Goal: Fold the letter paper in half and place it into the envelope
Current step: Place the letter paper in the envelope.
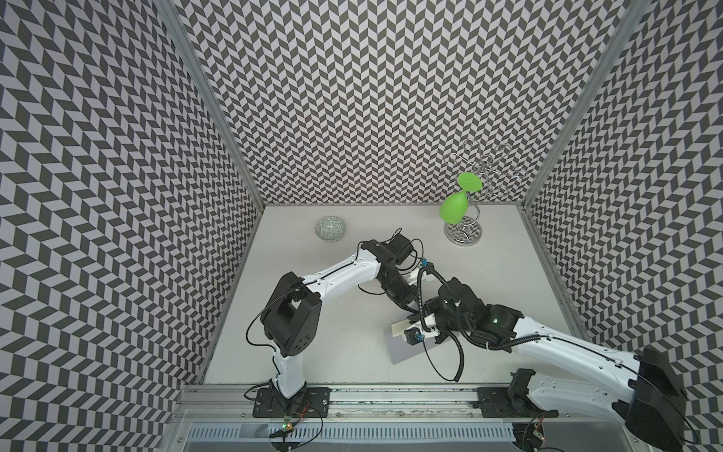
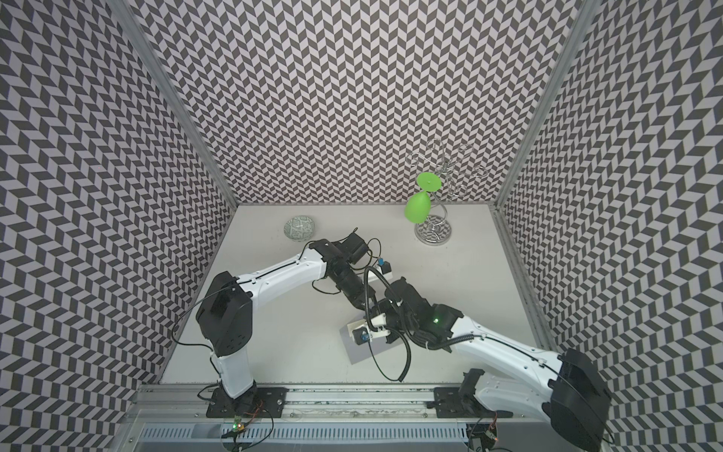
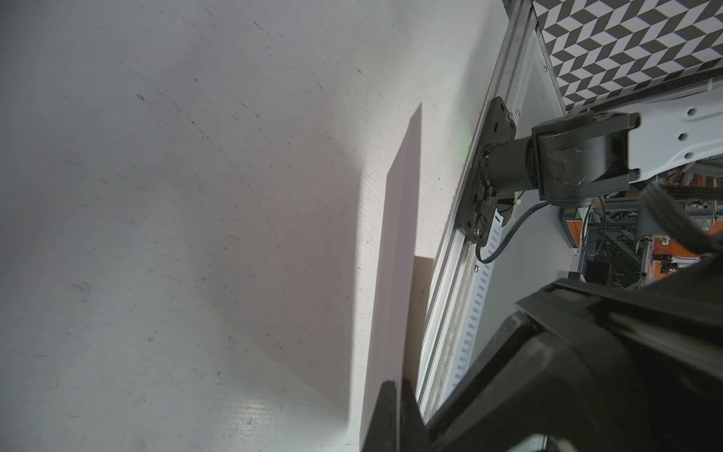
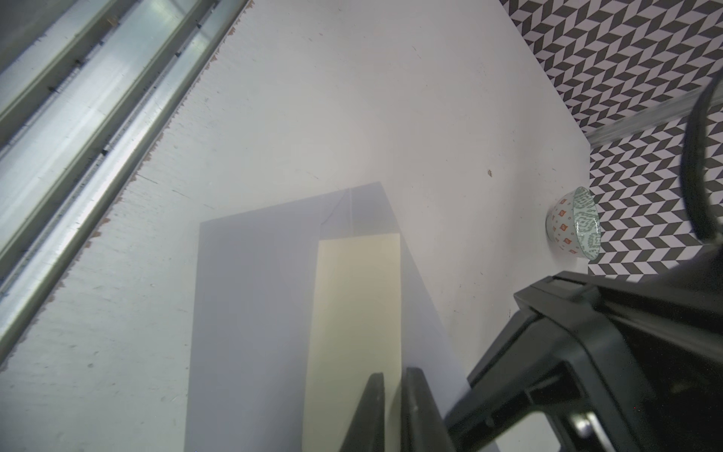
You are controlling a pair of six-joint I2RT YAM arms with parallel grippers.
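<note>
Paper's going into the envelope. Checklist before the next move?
1. Left gripper shut on the envelope's raised flap: ok.
2. Right gripper straddles the letter paper's edge; firm hold: cannot tell.
3. Letter paper fully inside: not ok, a cream strip shows.
4. Paper edge parallel to the envelope's edge: ok.
5. Bowl and glass rack stand apart from the envelope: ok.
</note>
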